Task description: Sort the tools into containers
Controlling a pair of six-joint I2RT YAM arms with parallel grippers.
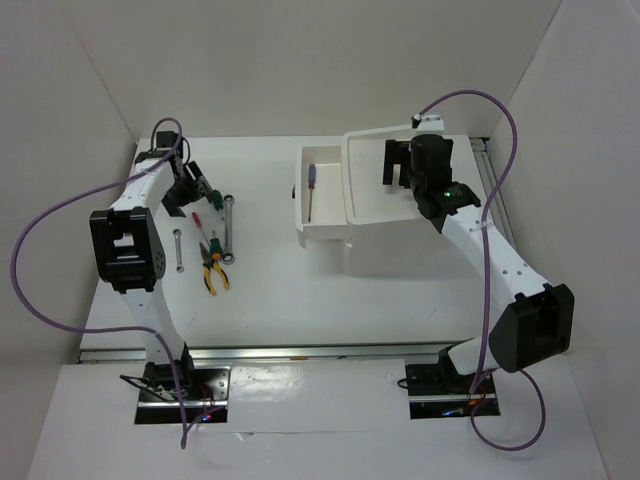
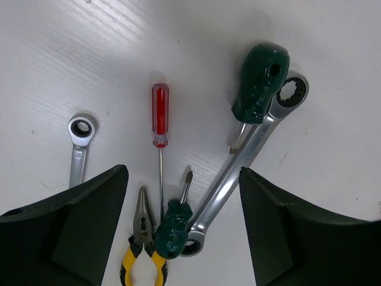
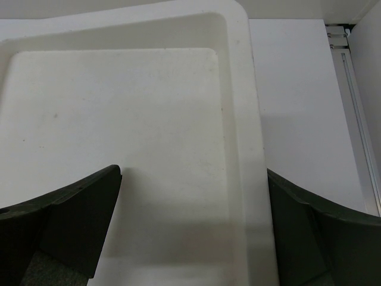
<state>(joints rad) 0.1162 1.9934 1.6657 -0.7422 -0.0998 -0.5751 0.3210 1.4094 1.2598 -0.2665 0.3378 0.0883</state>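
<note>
Right, the left jaws hang spread and empty over the tools, which lie in a loose cluster on the white counter (image 2: 53, 53).

Furthest left is the small silver ring wrench (image 2: 80, 132), on its own. Next comes the slim red-handled screwdriver (image 2: 160, 114), its thin shaft running down towards the gap between the jaws. Below it sit the yellow-handled pliers (image 2: 141, 238), nose up. Just beside them is the small stubby green-handled screwdriver (image 2: 172, 233), which looks to touch the ring end of the long silver wrench (image 2: 250, 156). The big green-handled screwdriver (image 2: 260, 83) lies against that wrench near its far end.

The clean pick, I'd say, is the red handle: bare counter on both sides. Shift up over it, square the jaws across it, then come down and close. Going straight down here risks catching the pliers, the shaft and the green stub together.

Across to the right, the white pull-out drawer (image 1: 300, 222) of the white plastic box unit (image 1: 400, 255) stands open. A blue-handled screwdriver (image 1: 310, 190) is already inside.

The right jaws hover spread and empty over the shallow top tray (image 3: 241, 89), away from the drawer.
</note>
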